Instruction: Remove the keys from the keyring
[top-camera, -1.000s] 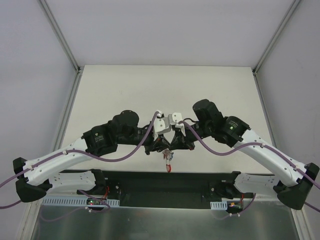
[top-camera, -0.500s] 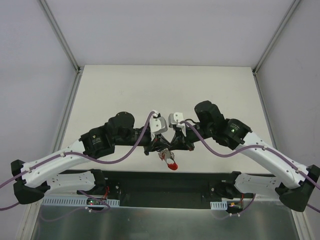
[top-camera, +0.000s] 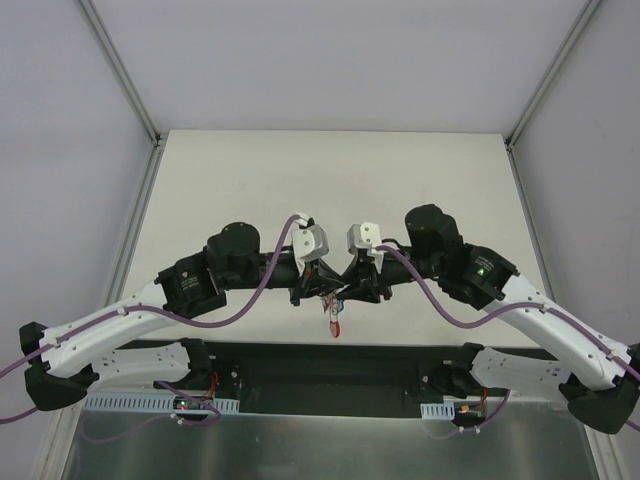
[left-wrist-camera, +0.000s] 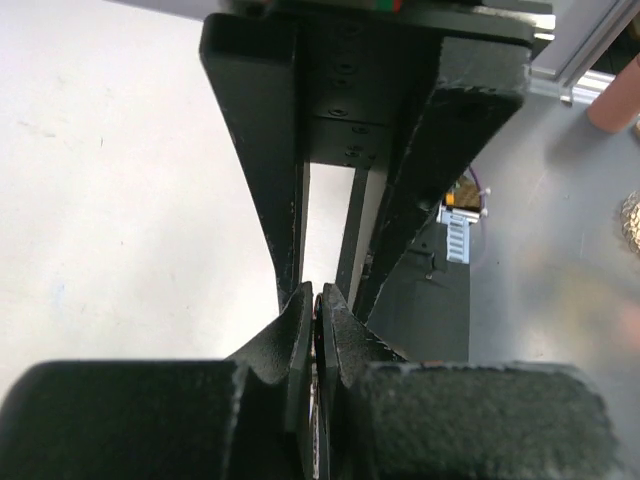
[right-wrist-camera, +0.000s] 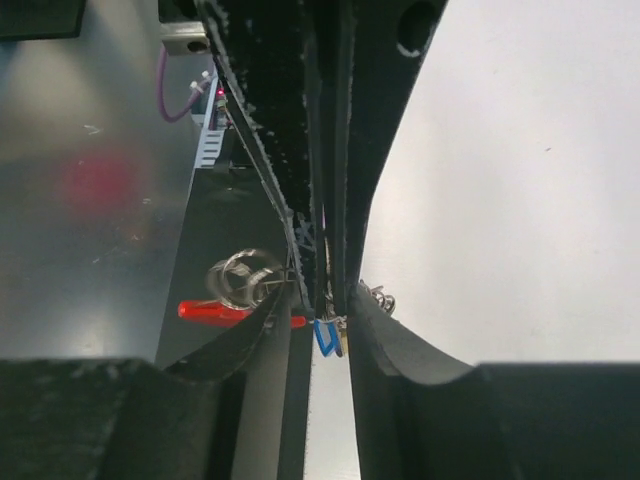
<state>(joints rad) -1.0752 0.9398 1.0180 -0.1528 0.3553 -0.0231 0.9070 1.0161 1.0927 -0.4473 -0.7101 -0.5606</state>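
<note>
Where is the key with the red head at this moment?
In the top external view the red-headed key hangs at the centre, just below the tips of the left end effector and the right end effector, over the table near its front edge.

White arm links (top-camera: 110, 322), blk joints (top-camera: 238, 246), purple cables (top-camera: 215, 322), blk fingers (left-wrist-camera: 260, 150) w/ screws (left-wrist-camera: 338, 110).

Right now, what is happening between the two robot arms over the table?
Over the white table's near edge hangs a bunch of small silvery keys with coloured plastic heads. The left gripper is shut on it, holding it up. The right gripper has jaws slightly apart beside a blue key head.
</note>
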